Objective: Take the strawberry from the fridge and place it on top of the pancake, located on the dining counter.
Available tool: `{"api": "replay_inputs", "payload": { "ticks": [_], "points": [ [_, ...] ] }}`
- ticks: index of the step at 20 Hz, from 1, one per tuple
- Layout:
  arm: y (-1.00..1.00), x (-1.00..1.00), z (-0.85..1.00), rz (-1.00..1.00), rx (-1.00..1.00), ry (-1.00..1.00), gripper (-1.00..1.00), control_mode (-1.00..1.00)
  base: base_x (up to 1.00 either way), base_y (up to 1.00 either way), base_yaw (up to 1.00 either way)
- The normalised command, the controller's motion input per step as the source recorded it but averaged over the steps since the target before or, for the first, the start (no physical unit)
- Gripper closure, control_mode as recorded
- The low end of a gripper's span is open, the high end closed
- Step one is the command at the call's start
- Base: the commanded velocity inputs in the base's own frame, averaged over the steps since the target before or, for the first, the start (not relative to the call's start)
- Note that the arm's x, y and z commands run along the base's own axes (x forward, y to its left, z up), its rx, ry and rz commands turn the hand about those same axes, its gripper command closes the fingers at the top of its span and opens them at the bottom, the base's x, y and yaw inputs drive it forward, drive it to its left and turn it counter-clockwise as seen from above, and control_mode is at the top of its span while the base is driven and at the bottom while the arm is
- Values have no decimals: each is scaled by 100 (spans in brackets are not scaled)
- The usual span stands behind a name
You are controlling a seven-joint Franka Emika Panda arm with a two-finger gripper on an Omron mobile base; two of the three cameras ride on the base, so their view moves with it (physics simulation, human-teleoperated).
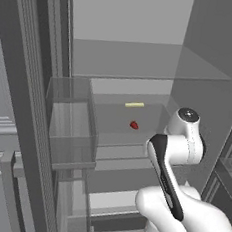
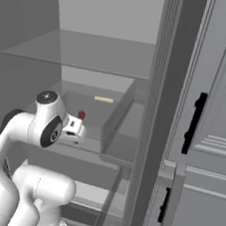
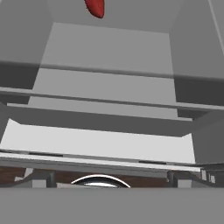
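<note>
The fridge stands open in front of me, with glass shelves inside. The strawberry, a tiny dark-red berry, lies on the middle glass shelf. It also shows in the right base view as the strawberry, just beyond my hand. My gripper hangs in front of that shelf's edge, slightly below the berry, open and holding nothing. In the hand view the strawberry sits at the very top edge. The pancake and the dining counter are out of view.
A pale-yellow stick lies farther back on the same shelf. Clear door bins flank the opening on both sides. A white lower drawer sits beneath the shelves. Light-grey cabinets with black handles stand to the right.
</note>
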Motion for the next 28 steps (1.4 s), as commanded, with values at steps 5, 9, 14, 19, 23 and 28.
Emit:
{"api": "replay_inputs", "payload": {
  "ticks": [5,9,14,19,23,28],
  "points": [
    [0,0,0,0,0,0,-100,100,46,12,0],
    [5,15,1,0,0,-12,-100,-100,15,3,0],
    [9,68,22,0,0,-28,-100,-100,0,0,0],
    [9,92,24,1,0,-12,-100,-100,0,0,0],
    [35,97,1,0,-1,-1,-100,-100,0,0,0],
    [21,74,0,6,0,0,-100,-100,0,0,0]
  ]
}}
